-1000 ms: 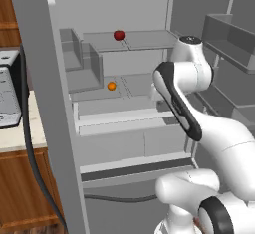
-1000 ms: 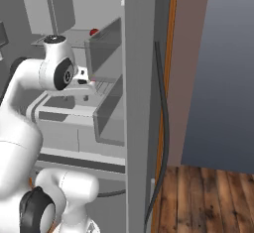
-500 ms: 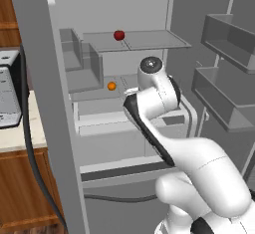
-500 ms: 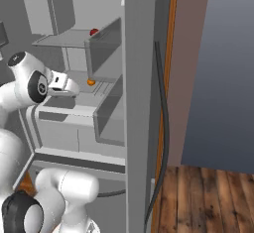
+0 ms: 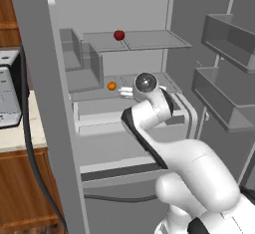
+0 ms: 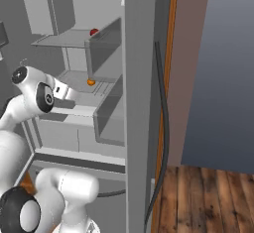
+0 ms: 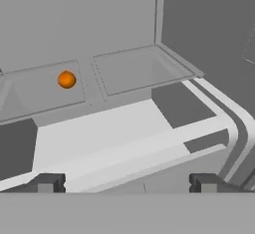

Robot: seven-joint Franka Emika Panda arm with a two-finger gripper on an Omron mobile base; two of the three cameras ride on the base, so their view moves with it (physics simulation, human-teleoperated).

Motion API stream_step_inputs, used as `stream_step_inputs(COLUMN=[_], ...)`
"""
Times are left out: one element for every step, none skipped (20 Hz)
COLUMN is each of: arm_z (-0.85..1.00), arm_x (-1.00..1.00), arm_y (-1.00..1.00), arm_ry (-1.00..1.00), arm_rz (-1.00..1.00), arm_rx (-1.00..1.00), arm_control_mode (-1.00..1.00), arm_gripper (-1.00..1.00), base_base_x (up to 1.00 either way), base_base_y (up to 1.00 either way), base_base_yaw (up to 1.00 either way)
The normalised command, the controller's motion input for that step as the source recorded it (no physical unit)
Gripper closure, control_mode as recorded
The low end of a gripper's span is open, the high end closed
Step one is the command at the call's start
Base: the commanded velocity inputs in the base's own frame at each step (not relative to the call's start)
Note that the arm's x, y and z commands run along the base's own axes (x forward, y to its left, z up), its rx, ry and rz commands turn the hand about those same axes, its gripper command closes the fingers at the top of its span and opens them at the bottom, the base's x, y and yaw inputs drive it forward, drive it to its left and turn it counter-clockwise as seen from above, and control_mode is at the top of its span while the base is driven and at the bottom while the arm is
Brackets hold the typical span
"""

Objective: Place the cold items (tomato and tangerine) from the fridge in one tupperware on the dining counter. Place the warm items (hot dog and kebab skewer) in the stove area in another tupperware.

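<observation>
Gripper spread wide and empty, reaching into the fridge. The tangerine sits on the middle shelf, up and left of the fingers; the tomato waits one shelf higher. Best to swing left, centre the tangerine between the fingers, then close gently.

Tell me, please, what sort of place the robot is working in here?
Most likely a home kitchen, at an open fridge. Its pale grey shelves hold a tomato above and a tangerine below. Door bins hang at the right, and a wood cabinet with a pale top stands to the left.
</observation>
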Motion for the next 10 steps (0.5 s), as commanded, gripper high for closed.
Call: stream_step_inputs(arm_z=[0.0, 0.0, 0.0, 0.0, 0.0, 0.0, 0.0, 0.0, 0.0, 0.0], arm_x=[0.47, 0.39, 0.39, 0.42, 0.42, 0.4, 0.39, 0.39, 0.39, 0.35], arm_y=[0.18, 0.19, 0.16, 0.18, 0.18, 0.16, 0.15, 0.14, 0.17, 0.16], arm_ry=[0.12, 0.05, 0.0, 0.0, 0.0, 0.0, 0.0, 0.0, 0.0, 0.0], arm_rz=[0.0, 0.0, 0.0, 0.0, 0.0, 0.0, 0.0, 0.0, 0.0, 0.0], arm_rx=[0.0, 0.0, 0.0, 0.0, 0.0, 0.0, 0.0, 0.0, 0.0, 0.0], arm_control_mode=[-1.0, -1.0, -1.0, -1.0, -1.0, -1.0, -1.0, -1.0, -1.0, -1.0], arm_gripper=[-1.0, -1.0, -1.0, -1.0, -1.0, -1.0, -1.0, -1.0, -1.0, -1.0], base_base_x=[0.0, 0.0, 0.0, 0.0, 0.0, 0.0, 0.0, 0.0, 0.0, 0.0], base_base_y=[0.0, 0.0, 0.0, 0.0, 0.0, 0.0, 0.0, 0.0, 0.0, 0.0], base_base_yaw=[0.0, 0.0, 0.0, 0.0, 0.0, 0.0, 0.0, 0.0, 0.0, 0.0])
